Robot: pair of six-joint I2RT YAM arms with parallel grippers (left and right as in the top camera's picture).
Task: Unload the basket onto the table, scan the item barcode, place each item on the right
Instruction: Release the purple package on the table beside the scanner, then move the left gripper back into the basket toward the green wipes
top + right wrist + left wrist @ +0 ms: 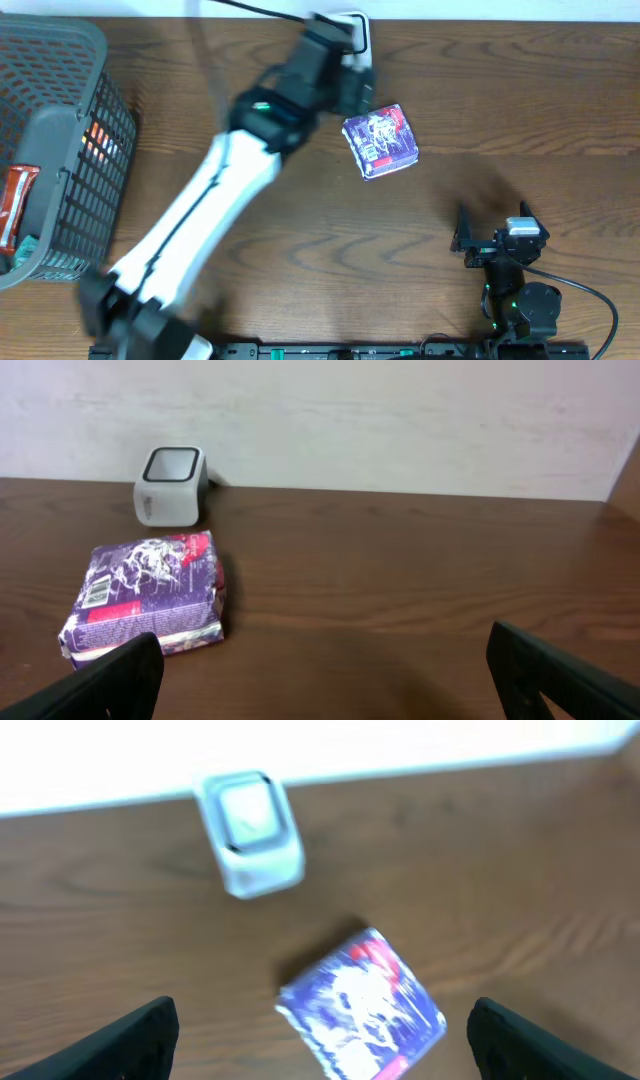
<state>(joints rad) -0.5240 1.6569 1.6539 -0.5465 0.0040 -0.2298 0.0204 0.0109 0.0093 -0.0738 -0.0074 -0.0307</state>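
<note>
Left gripper [322, 1012] jaws wide apart, holding nothing, hovering off to one side of the snack packet [362, 1005], which lies flat on the table near the scanner [250, 830]. Probably best to regrip by the edges, leave the barcode label [96, 594] uncovered and face it at the scanner window. Left arm stretched diagonally across the table. Right gripper [325, 645] wide open, empty, parked near the front edge.

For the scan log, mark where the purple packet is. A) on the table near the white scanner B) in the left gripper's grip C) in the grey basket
A: the purple packet lies on the table near the white scanner, the left gripper open and off it.
</note>
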